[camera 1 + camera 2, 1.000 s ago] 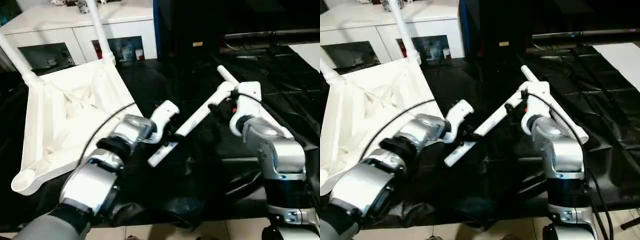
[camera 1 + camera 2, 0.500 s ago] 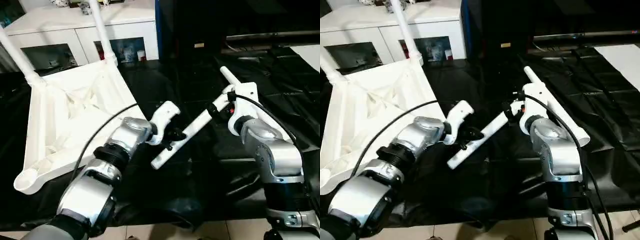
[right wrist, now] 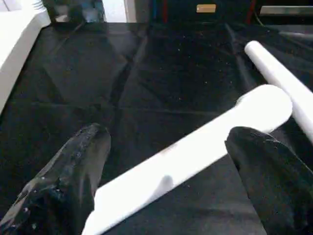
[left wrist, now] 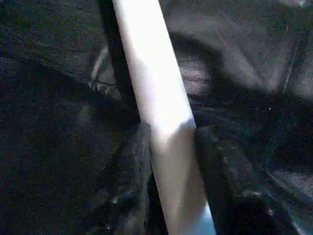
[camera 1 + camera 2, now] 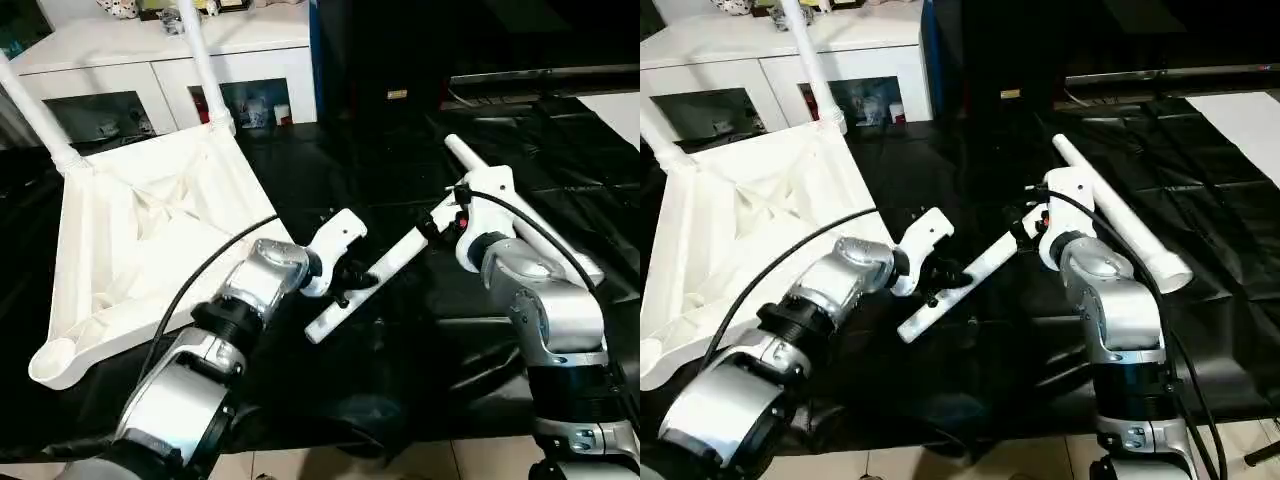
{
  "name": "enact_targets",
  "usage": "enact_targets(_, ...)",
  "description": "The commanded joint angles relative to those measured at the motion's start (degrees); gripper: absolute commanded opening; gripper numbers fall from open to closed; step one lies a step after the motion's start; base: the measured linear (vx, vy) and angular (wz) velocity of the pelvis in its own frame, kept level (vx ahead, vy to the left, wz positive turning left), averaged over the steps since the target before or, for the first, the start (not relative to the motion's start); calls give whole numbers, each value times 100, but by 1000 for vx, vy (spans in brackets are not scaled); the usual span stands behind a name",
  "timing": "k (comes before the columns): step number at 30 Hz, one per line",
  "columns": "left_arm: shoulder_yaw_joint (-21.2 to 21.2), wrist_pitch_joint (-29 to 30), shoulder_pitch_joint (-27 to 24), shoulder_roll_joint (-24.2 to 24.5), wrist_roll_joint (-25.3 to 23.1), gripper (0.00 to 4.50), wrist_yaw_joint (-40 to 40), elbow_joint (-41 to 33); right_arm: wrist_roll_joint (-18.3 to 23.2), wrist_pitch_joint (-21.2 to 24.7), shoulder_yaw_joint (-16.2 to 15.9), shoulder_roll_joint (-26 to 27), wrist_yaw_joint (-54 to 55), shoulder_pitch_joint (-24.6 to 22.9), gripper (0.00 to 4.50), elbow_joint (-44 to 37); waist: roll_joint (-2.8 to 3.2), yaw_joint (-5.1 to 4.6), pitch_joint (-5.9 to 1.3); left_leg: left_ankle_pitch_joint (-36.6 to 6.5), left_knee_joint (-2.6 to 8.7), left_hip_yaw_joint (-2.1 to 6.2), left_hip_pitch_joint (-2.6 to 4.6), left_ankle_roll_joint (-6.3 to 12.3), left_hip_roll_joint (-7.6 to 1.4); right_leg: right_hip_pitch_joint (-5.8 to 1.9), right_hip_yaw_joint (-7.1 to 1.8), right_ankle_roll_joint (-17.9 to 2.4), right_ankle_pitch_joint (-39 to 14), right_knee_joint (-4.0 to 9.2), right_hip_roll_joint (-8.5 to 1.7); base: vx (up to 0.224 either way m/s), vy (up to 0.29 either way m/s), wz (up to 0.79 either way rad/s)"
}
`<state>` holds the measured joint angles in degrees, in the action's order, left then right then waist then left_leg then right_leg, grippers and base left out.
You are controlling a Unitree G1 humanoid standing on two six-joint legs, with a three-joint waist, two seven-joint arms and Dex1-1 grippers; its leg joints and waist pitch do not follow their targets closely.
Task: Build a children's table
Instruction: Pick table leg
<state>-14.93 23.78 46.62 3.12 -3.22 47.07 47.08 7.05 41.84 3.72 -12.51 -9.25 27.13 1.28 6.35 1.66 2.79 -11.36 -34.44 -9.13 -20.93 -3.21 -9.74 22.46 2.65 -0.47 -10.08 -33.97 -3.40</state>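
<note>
The white table top [image 5: 130,240] lies upside down on the left, ribbed underside up. Two legs [image 5: 205,60] stand in its far corner sockets, and the near corner socket [image 5: 50,355] is empty. My left gripper [image 5: 345,278] is shut on the lower part of a third white leg [image 5: 375,270], with one finger on each side of the tube in the left wrist view [image 4: 171,142]. My right gripper [image 3: 171,134] stands open around that leg's upper end, its fingers [image 3: 73,166] well apart from the tube. A fourth leg [image 5: 1120,215] lies on the sheet to the right.
A crinkled black sheet [image 5: 400,380] covers the work surface. A white cabinet with glass doors [image 5: 150,60] stands behind the table top. A black cable [image 5: 190,290] runs along my left forearm. Pale floor tiles [image 5: 420,460] show at the near edge.
The held leg has kept about the same height and slant over the sheet. My left arm has reached further right with it. The right gripper's end has kept about the same height too.
</note>
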Motion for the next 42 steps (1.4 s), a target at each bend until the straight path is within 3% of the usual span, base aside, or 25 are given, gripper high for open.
enact_targets(1, -264, 340, -325, 68, -281, 158, -131, 347, -14, -82, -53, 27, -13, 46, 419, 46, -146, -36, -338, -935, 393, 64, 8, 311, -173, -271, -203, -820, -2305, 569, -403, 0, 0, 0)
enact_targets(6, -334, 361, -372, 121, -370, 158, -172, 351, -39, -8, -106, 56, 7, -15, 419, -58, -139, -55, -321, -1045, 407, 68, 16, 291, -170, -248, -202, -724, -2570, 596, -400, 0, 0, 0)
enact_targets(8, -286, 376, -378, 99, -330, 132, -220, 383, -50, 14, -126, 43, 5, -63, 419, -111, -100, -72, -314, -1085, 412, 73, 16, 275, -169, -240, -202, -683, -2619, 605, -395, 0, 0, 0)
enact_targets(10, -443, 306, -388, 108, -485, 132, -288, 443, -50, 27, -100, 12, 7, -117, 419, -143, -108, -99, -306, -1200, 421, 74, 23, 264, -165, -227, -196, -634, -2755, 632, -390, 0, 0, 0)
enact_targets(13, -480, 327, -385, 115, -503, 149, -234, 468, -51, 35, -88, 1, 13, -135, 419, -160, -106, -181, -278, -1505, 449, 89, 57, 246, -158, -209, -168, -531, -3160, 686, -389, 0, 0, 0)
enact_targets(14, -464, 347, -383, 111, -478, 159, -209, 462, -50, 38, -86, -2, 13, -141, 419, -171, -71, -204, -268, -1592, 452, 94, 71, 239, -152, -205, -159, -508, -3278, 703, -394, 0, 0, 0)
enact_targets(16, -447, 368, -380, 110, -452, 167, -184, 452, -50, 42, -83, -1, 17, -147, 419, -185, -82, -293, -282, -1718, 472, 117, 71, 231, -142, -218, -149, -437, -3296, 724, -379, 0, 0, 0)
enact_targets(18, -442, 326, -367, 110, -479, 170, -284, 451, -54, 40, -75, 9, 33, -158, 419, -197, -35, -349, -292, -1764, 474, 132, 56, 250, -138, -225, -147, -459, -3267, 711, -388, 0, 0, 0)
enact_targets(19, -440, 307, -359, 109, -494, 199, -336, 460, -57, 36, -70, 18, 42, -161, 419, -198, -56, -373, -298, -1761, 463, 130, 48, 279, -130, -221, -148, -454, -3314, 720, -392, 0, 0, 0)
enact_targets(21, -471, 304, -349, 116, -522, 210, -330, 476, -62, 29, -68, 29, 54, -162, 419, -197, -38, -388, -310, -1711, 454, 129, 39, 308, -125, -215, -149, -439, -3347, 732, -396, 0, 0, 0)
enact_targets(24, -518, 276, -365, 143, -573, 210, -336, 521, -63, 8, -59, 47, 74, -131, 419, -161, -3, -416, -332, -1534, 462, 143, -6, 338, -143, -239, -153, -501, -2989, 692, -390, 0, 0, 0)
enact_targets(28, -514, 257, -362, 153, -587, 210, -396, 589, -55, 16, -50, 55, 90, -132, 419, -178, -38, -463, -345, -1348, 446, 135, -39, 426, -162, -264, -149, -726, -2600, 669, -410, 0, 0, 0)
enact_targets(31, -484, 265, -358, 157, -573, 210, -414, 598, -60, 38, -66, 46, 85, -159, 419, -214, -4, -467, -336, -1334, 447, 132, -37, 446, -165, -269, -142, -768, -2623, 671, -419, 0, 0, 0)
enact_targets(33, -451, 264, -351, 161, -549, 182, -422, 599, -68, 61, -82, 33, 78, -179, 419, -254, 4, -482, -327, -1404, 458, 139, -33, 422, -173, -266, -138, -762, -2652, 675, -413, 0, 0, 0)
enact_targets(36, -296, 177, -318, 172, -424, 164, -438, 605, -64, 94, -72, -27, 42, -253, 419, -353, -17, -502, -320, -1497, 464, 146, -32, 401, -165, -268, -135, -719, -2821, 683, -418, 0, 0, 0)
enact_targets(37, -277, 163, -313, 176, -408, 160, -432, 603, -63, 94, -69, -35, 37, -260, 419, -358, -98, -511, -321, -1493, 462, 136, -38, 410, -164, -266, -135, -697, -2858, 700, -414, 0, 0, 0)
enact_targets(38, -239, 136, -303, 184, -374, 158, -418, 597, -60, 94, -61, -51, 26, -272, 419, -364, -49, -504, -312, -1504, 466, 142, -30, 408, -165, -250, -137, -688, -2937, 694, -421, 0, 0, 0)
enact_targets(39, -239, 136, -303, 184, -374, 157, -418, 597, -60, 94, -61, -51, 26, -272, 419, -364, -49, -504, -312, -1504, 466, 142, -30, 408, -165, -250, -137, -688, -2937, 694, -421, 0, 0, 0)
enact_targets(40, -102, 88, -296, 225, -284, 157, -421, 515, -79, 52, -83, -108, -37, -242, 419, -283, -104, -511, -316, -1509, 467, 145, -38, 411, -168, -255, -137, -662, -2964, 699, -424, 0, 0, 0)
enact_targets(41, -79, 80, -297, 233, -268, 157, -419, 499, -80, 43, -88, -117, -49, -232, 419, -268, -100, -496, -312, -1460, 465, 143, -35, 421, -171, -249, -141, -692, -2918, 687, -433, 0, 0, 0)
enact_targets(42, -5, 42, -325, 273, -183, 156, -321, 411, -82, 9, -102, -146, -96, -173, 419, -207, -140, -497, -312, -1458, 465, 142, -41, 431, -171, -251, -142, -691, -2925, 686, -434, 0, 0, 0)
